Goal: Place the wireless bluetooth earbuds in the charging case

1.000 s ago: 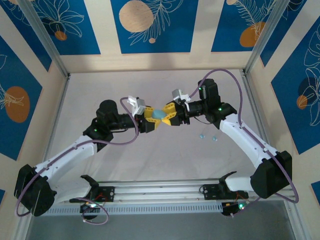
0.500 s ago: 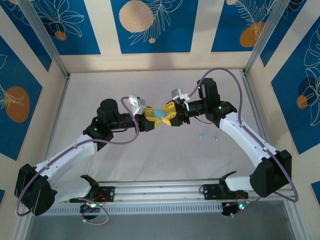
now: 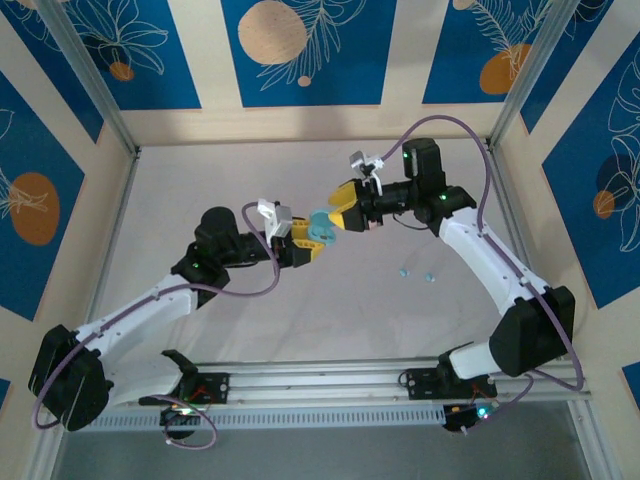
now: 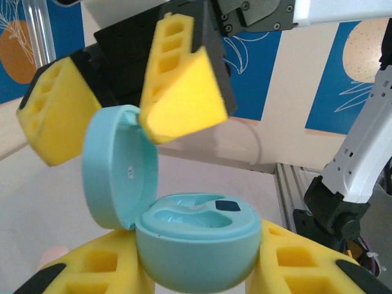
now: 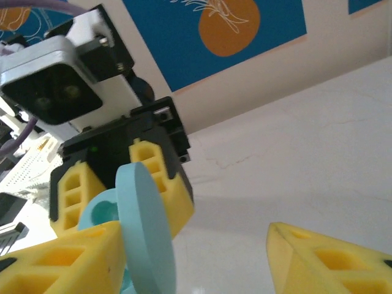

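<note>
1. The left gripper (image 3: 308,242) is clenched on the lower half of the charging case (image 4: 196,245). One of its yellow foam fingers (image 4: 92,269) presses on each side of the mint-blue shell.
2. The case's lid (image 4: 115,170) is swung open on its hinge and stands nearly upright at the back of the base. Inside the base I can see two moulded hollows and a small dark square (image 4: 228,206).
3. The right gripper (image 5: 195,236) is spread wide, its two yellow fingers (image 4: 184,104) well apart. The top rim of the lid sits in the gap between them. In the right wrist view the lid shows edge-on, just beside one finger. I cannot tell whether they actually touch.
4. The two grippers meet nose to nose over the middle of the table (image 3: 300,320). The left one comes in from the lower left and the right one from the upper right, with the case between them. It looks raised off the surface.
5. The earbuds (image 3: 403,270) are two tiny light blue pieces lying on the white tabletop. They are close together, off to the right of the grippers and below the right arm (image 3: 480,255). They are well apart from the case.
6. The left arm (image 3: 150,305) stretches in low from its base at the near left corner. Purple cables loop over both arms. Blue wall panels (image 3: 300,50) with orange and tan discs ring the table.
</note>
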